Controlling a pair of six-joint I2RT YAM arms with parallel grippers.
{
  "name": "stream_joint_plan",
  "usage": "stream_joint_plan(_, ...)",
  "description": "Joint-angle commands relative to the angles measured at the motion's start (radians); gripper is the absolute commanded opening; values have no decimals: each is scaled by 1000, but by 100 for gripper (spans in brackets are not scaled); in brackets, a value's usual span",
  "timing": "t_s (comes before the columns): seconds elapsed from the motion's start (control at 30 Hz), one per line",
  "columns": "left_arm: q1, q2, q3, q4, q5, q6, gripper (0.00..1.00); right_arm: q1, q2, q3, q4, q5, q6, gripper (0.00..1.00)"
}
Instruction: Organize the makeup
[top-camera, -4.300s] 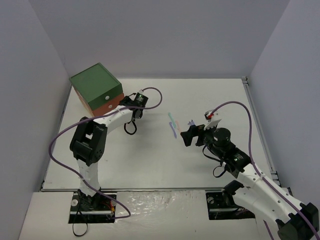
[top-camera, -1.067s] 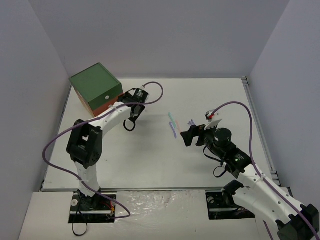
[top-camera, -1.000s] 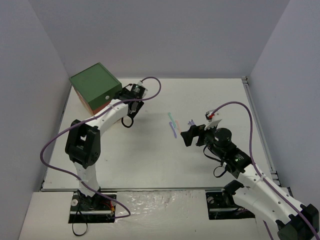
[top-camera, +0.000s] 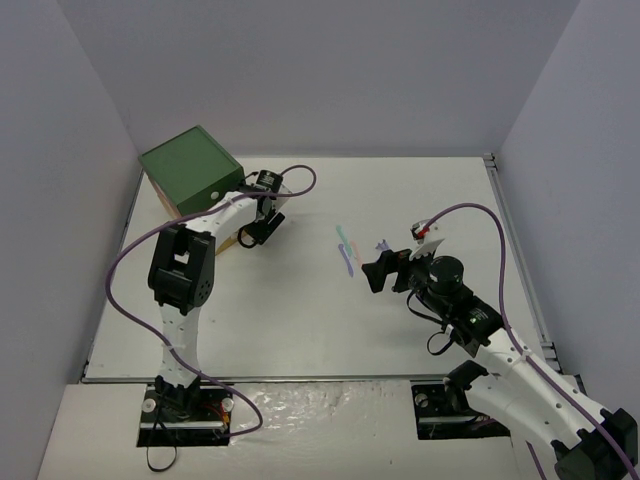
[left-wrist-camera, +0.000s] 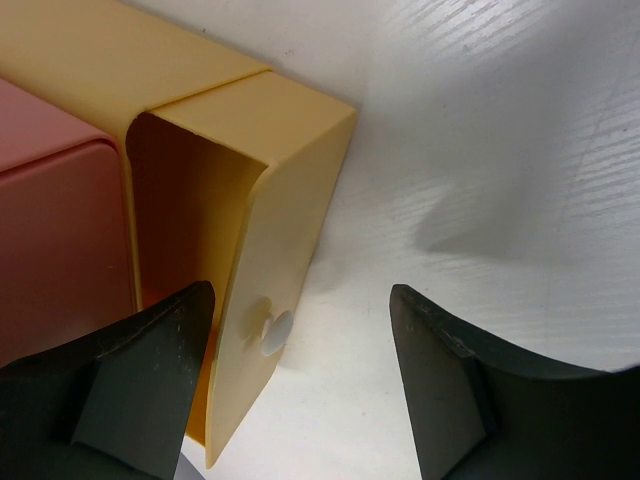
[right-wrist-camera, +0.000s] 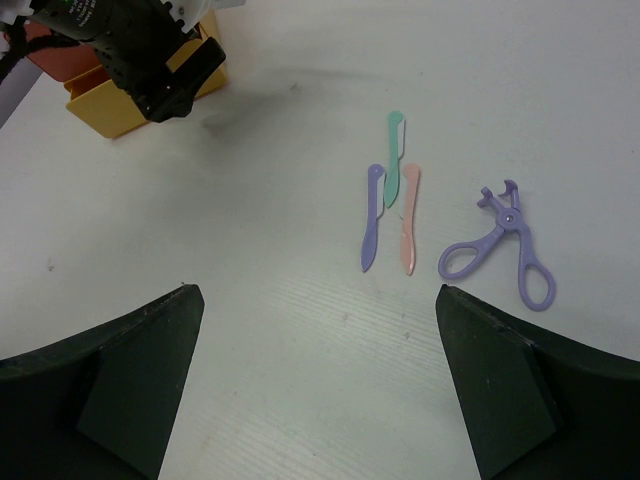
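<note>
We see four small makeup tools lying flat on the white table (top-camera: 300, 320), well to the right of the green-topped drawer box (top-camera: 188, 168) in the overhead view. Three are thin sticks lying close together, roughly parallel. The teal stick (right-wrist-camera: 395, 160) lies farthest from the right wrist camera, the purple stick (right-wrist-camera: 372, 232) overlaps the teal one's lower end, and the pink stick (right-wrist-camera: 408, 220) lies just beside it on the side away from the box. A purple scissor-shaped tool (right-wrist-camera: 505, 250) lies near the pink stick, farther again from the box, apart from the three sticks. We see no other makeup in these views.

The right gripper (right-wrist-camera: 315, 300) hangs above the table on the near side of the tools, farther from the box than they are. Its fingers are spread wide with nothing between them, and it touches none of the tools.

At the box, the yellow drawer (left-wrist-camera: 270, 230) stands partway out on the bottom level, with a pink drawer (left-wrist-camera: 60, 230) shut above it. The left gripper (left-wrist-camera: 300, 300) is right at this drawer's front. Its fingers stand apart, with the front panel and its small white knob (left-wrist-camera: 275, 330) in the gap between them. The right-hand finger (left-wrist-camera: 470, 380) is clearly off the panel. We cannot tell whether the other finger touches the drawer.
</note>
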Motion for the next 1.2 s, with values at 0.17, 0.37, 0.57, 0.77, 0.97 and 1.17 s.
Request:
stream_joint_plan(0.17, -6, -89, 33, -67, 172, -59, 66, -5, 0, 11, 81, -7, -16, 100)
stream_joint_plan(0.37, -31, -113, 8, -121, 215, -99, 65, -4, 8, 13, 85, -9, -16, 100)
stream_joint_plan(0.57, -55, -133, -6, -148, 248, -135, 65, -3, 12, 16, 86, -8, -17, 100)
stream_joint_plan(0.77, -86, -144, -30, -158, 250, -157, 65, -5, 17, 18, 86, -10, -18, 100)
stream_joint_plan(0.97, -102, -165, -30, -166, 252, -167, 65, -3, 13, 11, 86, -8, -16, 100)
stream_joint_plan(1.17, -103, -185, 9, -189, 231, -176, 67, -5, 19, 15, 84, 4, -16, 100)
